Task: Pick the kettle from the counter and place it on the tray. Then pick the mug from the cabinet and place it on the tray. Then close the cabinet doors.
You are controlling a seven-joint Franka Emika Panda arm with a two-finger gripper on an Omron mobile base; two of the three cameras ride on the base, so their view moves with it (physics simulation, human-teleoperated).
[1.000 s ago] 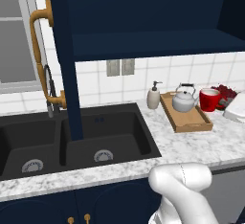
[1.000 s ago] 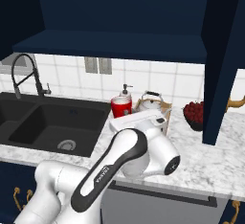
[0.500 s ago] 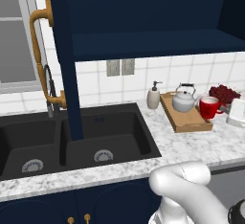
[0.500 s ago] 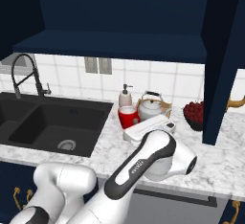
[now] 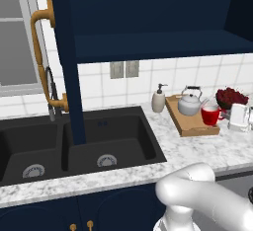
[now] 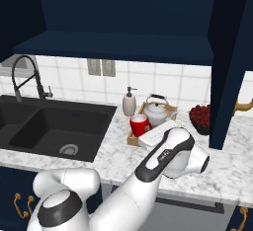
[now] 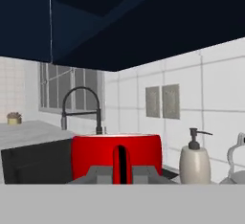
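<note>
Over the near end of the tray [image 5: 196, 126], the mug [image 5: 210, 115] sat in the gripper [image 7: 119, 170], whose jaws were clenched on its handle; seen from the hand, the red cup filled the space just above the fingertips [image 7: 98, 174]. From the left base camera the mug stood in front of the kettle [image 5: 189, 102], which already rested on the tray's far half, so carrying the cup in low and upright at the free end looked like the sensible way to avoid knocking the kettle. Whether the mug's base had touched the wood could not be told: the white hand covered its far side in the left view, and the forearm hid the tray's front edge from the right. Beside the tray stood the soap bottle [image 5: 158, 100], with the bowl of red fruit [image 5: 230, 96] behind. Above, the cabinet [image 5: 148, 18] stood open, one cabinet door [image 5: 66, 57] swung out over the sink [image 5: 74, 146]. The other door [image 6: 230, 57] was cut off at the frame's edge.
</note>
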